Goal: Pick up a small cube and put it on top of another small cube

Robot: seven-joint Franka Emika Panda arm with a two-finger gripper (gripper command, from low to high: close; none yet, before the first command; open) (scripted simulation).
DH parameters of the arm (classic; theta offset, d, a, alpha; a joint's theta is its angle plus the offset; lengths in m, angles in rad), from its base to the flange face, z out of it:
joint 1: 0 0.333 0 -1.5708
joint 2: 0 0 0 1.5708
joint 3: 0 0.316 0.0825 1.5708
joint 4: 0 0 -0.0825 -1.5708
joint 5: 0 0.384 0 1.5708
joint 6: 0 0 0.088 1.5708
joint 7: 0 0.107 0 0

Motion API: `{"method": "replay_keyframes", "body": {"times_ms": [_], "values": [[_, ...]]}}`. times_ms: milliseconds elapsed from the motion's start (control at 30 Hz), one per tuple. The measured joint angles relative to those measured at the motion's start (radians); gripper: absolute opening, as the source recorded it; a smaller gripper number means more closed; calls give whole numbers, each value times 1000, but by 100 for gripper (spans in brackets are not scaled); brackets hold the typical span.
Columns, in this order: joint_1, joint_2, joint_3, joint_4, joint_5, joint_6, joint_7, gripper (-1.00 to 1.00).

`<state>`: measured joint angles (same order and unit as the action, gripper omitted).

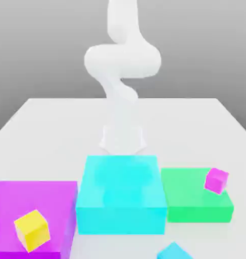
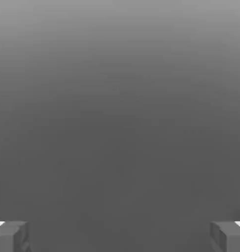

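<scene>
Claw (image 2: 120,237): open, fingertips apart at opposite edges of the hand view, nothing betw. them, only plain grey backgd. behind.

Blue cube (image 1: 174,252): at bottom edge of ext. view, right of centre, in front of the cyan block; partly cut off by the frame. Colour: sky blue. Sits turned, one corner toward the cyan block.

Cyan block (image 1: 121,195): large, flat-topped, approx. mid-scene, in front of the arm base (image 1: 123,140).

Green block (image 1: 196,196): lower than cyan block, just beside it on the ext. view's right. Pink cube (image 1: 216,180) is at its far-right part, tilted.

Purple block (image 1: 54,198): on the ext. view's left, beside the cyan block; partly cut off by the frame. Yellow cube (image 1: 32,230) shows against its near part, also tilted. Contact betw. either tilted cube & its block: cannot tell.

Arm (image 1: 122,60): white, upright over its base, bent at mid-height; upper part runs out of the ext. view's top. Table (image 1: 195,131): pale, smooth, w/ grey backgd. beyond its far edge.
</scene>
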<state>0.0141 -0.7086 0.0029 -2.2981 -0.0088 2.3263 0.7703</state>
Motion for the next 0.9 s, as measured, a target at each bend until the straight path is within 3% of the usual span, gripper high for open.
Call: {"method": "replay_keyframes", "body": {"times_ms": [900], "values": [[114,985,55,21,-37,283,-365,0]]}}
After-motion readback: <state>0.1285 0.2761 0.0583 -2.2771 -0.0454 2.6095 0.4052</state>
